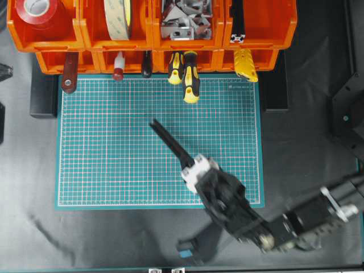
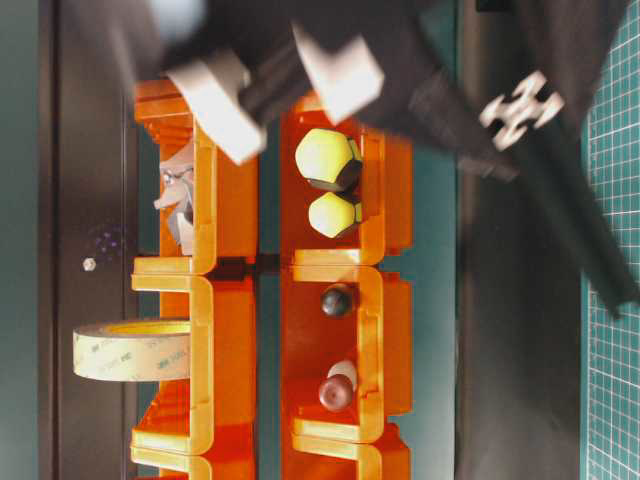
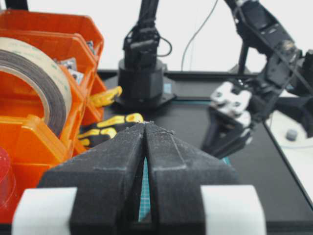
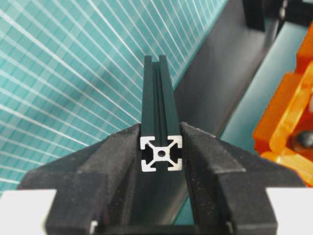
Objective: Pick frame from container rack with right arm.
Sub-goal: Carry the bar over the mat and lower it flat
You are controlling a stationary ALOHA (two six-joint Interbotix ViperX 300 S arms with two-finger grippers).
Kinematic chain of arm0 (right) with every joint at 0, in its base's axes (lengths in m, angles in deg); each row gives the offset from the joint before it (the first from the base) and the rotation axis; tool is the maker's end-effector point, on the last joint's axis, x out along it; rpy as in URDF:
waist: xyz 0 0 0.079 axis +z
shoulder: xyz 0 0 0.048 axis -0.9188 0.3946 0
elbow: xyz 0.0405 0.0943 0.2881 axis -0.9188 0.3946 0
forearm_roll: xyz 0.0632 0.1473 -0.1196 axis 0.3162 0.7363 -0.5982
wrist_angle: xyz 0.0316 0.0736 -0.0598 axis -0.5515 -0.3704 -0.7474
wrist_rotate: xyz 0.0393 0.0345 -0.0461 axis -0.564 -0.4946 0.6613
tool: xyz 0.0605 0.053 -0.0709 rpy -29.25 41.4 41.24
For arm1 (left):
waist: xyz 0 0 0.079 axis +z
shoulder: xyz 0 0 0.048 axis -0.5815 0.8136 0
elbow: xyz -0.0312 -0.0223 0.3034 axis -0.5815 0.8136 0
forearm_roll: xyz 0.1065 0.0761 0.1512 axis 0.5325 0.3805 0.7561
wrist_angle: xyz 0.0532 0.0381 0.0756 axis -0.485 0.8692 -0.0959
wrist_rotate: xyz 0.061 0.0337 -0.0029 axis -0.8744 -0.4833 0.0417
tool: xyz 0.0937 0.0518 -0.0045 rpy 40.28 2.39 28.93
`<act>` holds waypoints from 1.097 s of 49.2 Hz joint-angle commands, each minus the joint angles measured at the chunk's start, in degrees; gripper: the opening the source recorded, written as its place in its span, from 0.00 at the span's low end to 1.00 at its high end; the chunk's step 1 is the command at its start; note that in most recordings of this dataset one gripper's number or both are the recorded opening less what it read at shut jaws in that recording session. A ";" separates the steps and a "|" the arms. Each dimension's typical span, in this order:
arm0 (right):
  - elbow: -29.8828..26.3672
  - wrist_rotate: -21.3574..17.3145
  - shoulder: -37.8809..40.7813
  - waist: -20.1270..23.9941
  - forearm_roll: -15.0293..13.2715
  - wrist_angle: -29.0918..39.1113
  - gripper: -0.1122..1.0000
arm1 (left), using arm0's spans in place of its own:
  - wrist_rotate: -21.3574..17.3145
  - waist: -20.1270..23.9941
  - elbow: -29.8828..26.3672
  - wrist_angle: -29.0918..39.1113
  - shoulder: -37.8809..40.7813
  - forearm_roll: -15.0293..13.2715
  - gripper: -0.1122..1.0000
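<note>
The right arm's fingers (image 4: 161,147) were squeezed tight on the frame (image 4: 157,98), one finger on each side so the bar could not slip. It hung over the green mat (image 1: 114,142), pointing to 11 o'clock, well away from the orange container rack (image 1: 256,34). The left arm's fingers (image 3: 145,142) were pressed together, holding nothing.

A dark, matte tabletop (image 1: 307,153) carries a green gridded mat (image 1: 114,165) marked with fine white lines. Light falls evenly from above, leaving soft shadows on the tabletop. Behind the tabletop, the left wrist view shows a bright white wall (image 3: 195,19).
</note>
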 commanded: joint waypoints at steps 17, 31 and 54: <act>-1.14 -0.44 1.05 -3.16 -0.18 -3.96 0.33 | -0.26 0.44 -0.53 -0.26 0.70 0.26 0.10; -1.05 -2.72 2.11 -3.25 3.69 -7.47 0.33 | -0.44 0.62 -0.26 -0.26 0.53 0.26 0.10; -0.53 -3.16 2.90 -3.16 10.20 -14.85 0.64 | -0.44 0.62 -0.35 1.14 0.26 0.18 0.10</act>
